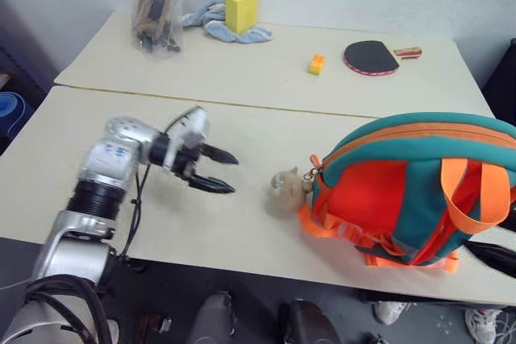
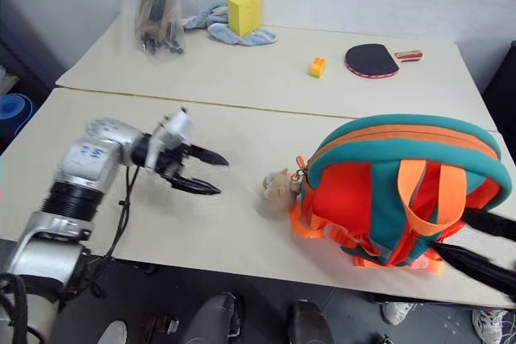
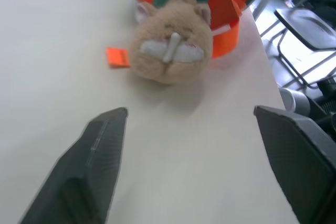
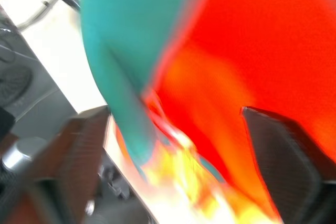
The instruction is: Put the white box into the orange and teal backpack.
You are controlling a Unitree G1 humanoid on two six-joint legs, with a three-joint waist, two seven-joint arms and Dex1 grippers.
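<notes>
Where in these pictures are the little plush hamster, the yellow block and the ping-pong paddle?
plush hamster (image 3: 170,45): left wrist view, on its face.
yellow block (image 1: 241,8): left eye view, on its front side.
ping-pong paddle (image 1: 369,57): left eye view, on the dark blade.

The left arm is built of silver-grey metal segments with rounded housings, joined by a black ribbed collar behind the wrist, and a small blue marking sits on the silver forearm casing. A thin black cable loops loosely from the wrist block down along the underside of the arm, away from the left gripper (image 1: 216,172). That gripper has two tapered, matte black fingers (image 3: 100,156) with flat inner faces, mounted on a pale silver-white wrist block; the right gripper's (image 4: 173,166) fingers are likewise dark and wedge-shaped.
</notes>
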